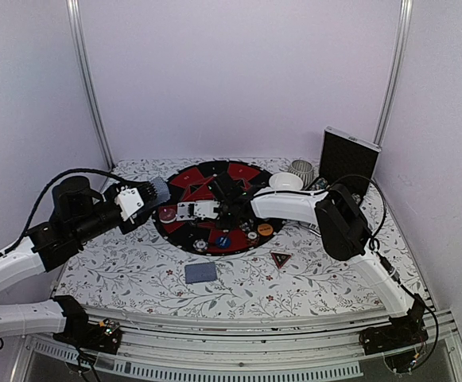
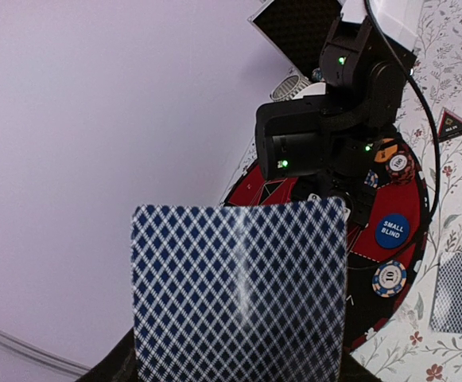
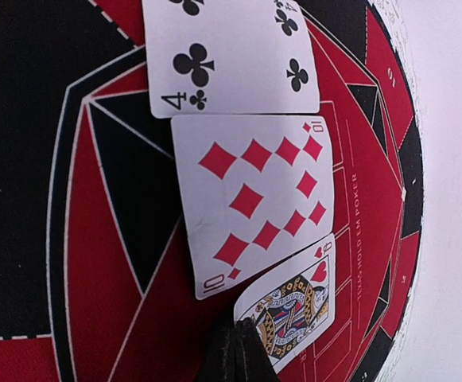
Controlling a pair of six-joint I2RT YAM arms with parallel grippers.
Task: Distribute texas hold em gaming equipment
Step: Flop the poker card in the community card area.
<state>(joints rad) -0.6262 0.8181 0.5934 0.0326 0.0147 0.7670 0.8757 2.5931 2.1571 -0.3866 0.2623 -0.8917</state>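
Cards (image 3: 246,183) face up in a row on the mat (image 1: 184,180): four of clubs (image 3: 231,56), ten of diamonds (image 3: 254,207), queen of hearts (image 3: 290,306). Right gripper (image 3: 234,356), tips pressed together, at the queen's corner; pinching it or merely touching, impossible to tell. Left gripper (image 1: 145,196), just beside the mat's left edge, clamped on an upright blue-backed card (image 2: 238,294). Risks dragging the queen askew on lift-off, spoiling the row. Risks, too, the upright card slipping from its low grip, or two arms clashing over the mat.
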